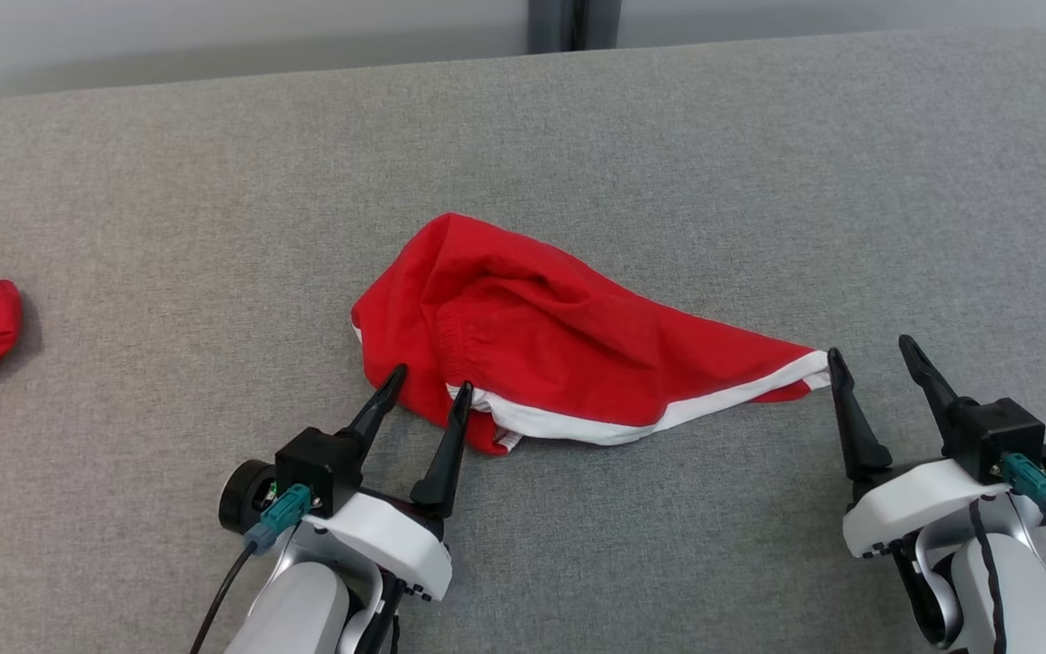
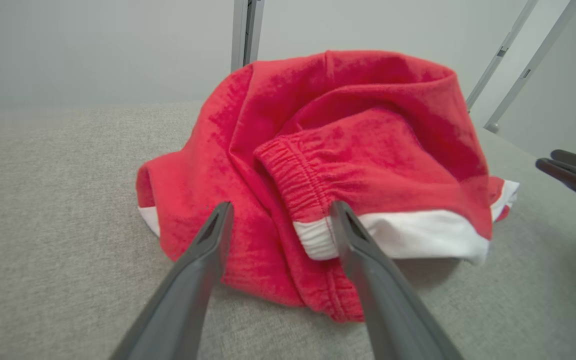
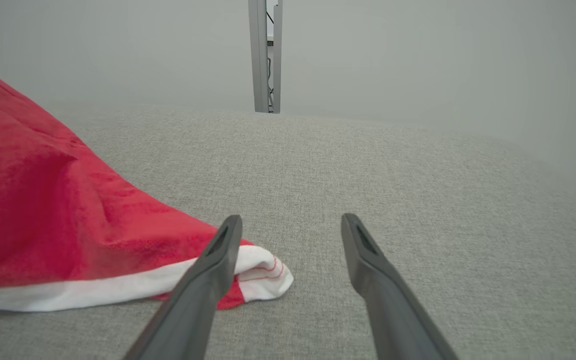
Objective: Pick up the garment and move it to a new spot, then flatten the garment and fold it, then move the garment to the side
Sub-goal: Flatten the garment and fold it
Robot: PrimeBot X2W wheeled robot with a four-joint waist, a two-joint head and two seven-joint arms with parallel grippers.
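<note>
Left gripper (image 1: 433, 377) spread, empty, fingers straddling the bunched elastic waistband (image 2: 298, 175) of the crumpled red fabric shorts with white trim (image 1: 559, 336), which lie mid-way across the grey woven surface (image 1: 668, 136). Right gripper (image 1: 869, 346) spread, empty; white hem corner (image 3: 263, 272) sits just outside its inner finger. Risks: left pinch takes several layers, so bunching persists; right closes on nothing.

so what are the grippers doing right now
left gripper: open, holding nothing, tips at the near edge of the shorts
right gripper: open, holding nothing, beside the white corner of the shorts
</note>
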